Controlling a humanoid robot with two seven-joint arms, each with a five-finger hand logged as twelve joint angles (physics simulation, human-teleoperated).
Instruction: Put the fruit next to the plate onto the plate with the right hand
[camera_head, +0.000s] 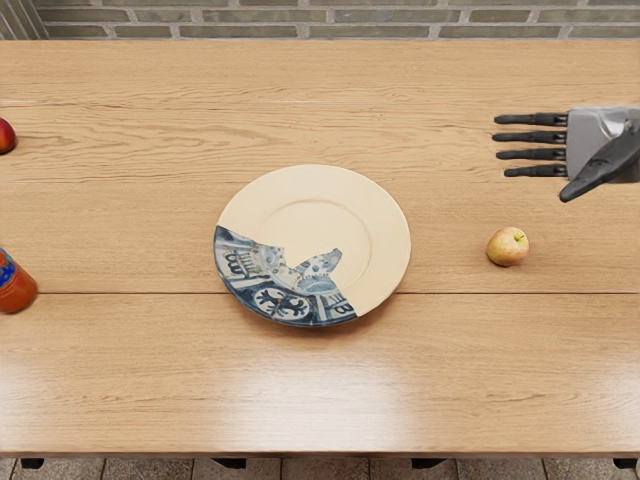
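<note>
Table (120, 380), light wood planks, fills nearly the whole head view. Far left of the plate, cut by the picture edge: red round thing (5, 135), only a sliver shows, can't tell what it is. Also far left of the plate but nearer the camera: orange container (13, 284) with a blue mark near its top, half cropped, upright or leaning can't tell.

Plate (320, 205) sits about mid-table, round, cream, flat on the wood. Its near-left part carries a blue-and-white patterned patch, the rest is plain. Straight behind the plate, past the far table edge, grey brick wall (300, 20).

Apple (507, 246), yellow with a reddish blush, stem up, stands on the bare wood right of the plate. It is clear of the plate's rim, not touching, so not on the plate.

Right hand (580, 150) hangs further right of the plate than the apple and farther from the camera, arm coming in from the right edge. Fingers (528, 137) are dark, four of them straight and parallel, tips pointing toward the plate's side, small gaps between them. Thumb angles down and forward under the grey palm block. Hand fully open, holds nothing, well apart from the apple.
</note>
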